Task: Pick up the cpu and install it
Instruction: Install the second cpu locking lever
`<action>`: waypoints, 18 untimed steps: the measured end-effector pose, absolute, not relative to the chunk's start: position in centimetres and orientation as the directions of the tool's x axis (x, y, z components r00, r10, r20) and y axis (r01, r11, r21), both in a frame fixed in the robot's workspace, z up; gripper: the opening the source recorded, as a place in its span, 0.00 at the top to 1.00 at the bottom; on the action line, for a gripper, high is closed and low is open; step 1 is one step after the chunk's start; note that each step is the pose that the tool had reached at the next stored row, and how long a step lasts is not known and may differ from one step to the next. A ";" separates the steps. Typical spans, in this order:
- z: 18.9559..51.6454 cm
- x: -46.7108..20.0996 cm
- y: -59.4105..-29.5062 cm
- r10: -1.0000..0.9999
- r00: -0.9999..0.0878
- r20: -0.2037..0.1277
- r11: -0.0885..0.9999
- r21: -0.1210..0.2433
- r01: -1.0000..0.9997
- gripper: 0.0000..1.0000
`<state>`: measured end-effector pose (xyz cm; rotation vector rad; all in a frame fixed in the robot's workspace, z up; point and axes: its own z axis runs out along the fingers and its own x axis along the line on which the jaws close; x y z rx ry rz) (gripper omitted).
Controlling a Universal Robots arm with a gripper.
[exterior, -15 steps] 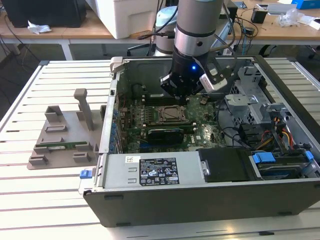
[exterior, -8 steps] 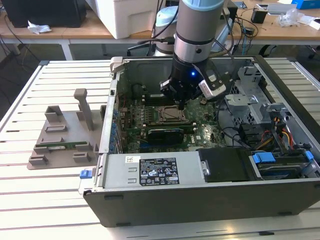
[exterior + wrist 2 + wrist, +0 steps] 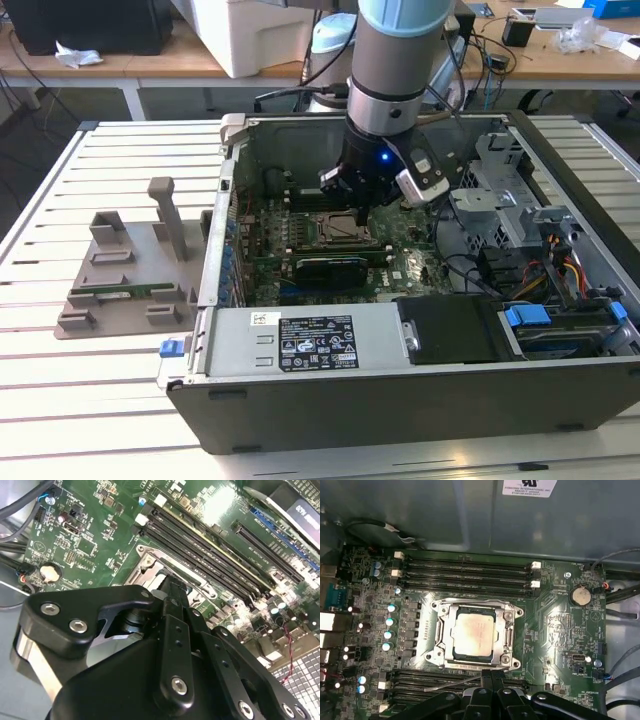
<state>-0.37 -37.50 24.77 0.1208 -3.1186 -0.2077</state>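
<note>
The square silver-topped cpu [image 3: 474,634] sits in the green motherboard's metal socket [image 3: 509,639], the black tool [image 3: 491,676] pressed together, empty, just above it.

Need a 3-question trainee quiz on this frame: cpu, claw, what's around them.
1. True or false: the cpu lies in the motherboard socket, not in the claw.
2. In the exterior view the claw hangs over: A) the slatted table outside, B) the motherboard inside the case, C) the blue-handled drive bay.
3. Fill in: the grey tray at the exterior view's left holds a long green ____.

Key: 1 true. 2 B. 3 memory stick.
</note>
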 end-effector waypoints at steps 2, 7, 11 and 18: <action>24.4 -0.5 -37.6 -0.078 -0.997 0.009 0.988 0.133 -0.076 0.89; 23.9 -1.5 -37.9 -0.078 -0.997 0.009 0.988 0.133 -0.076 0.89; 23.1 -2.8 -38.5 -0.080 -0.997 0.009 0.988 0.133 -0.079 0.89; 21.4 -4.3 -38.5 -0.110 -0.994 0.009 0.985 0.133 -0.108 0.89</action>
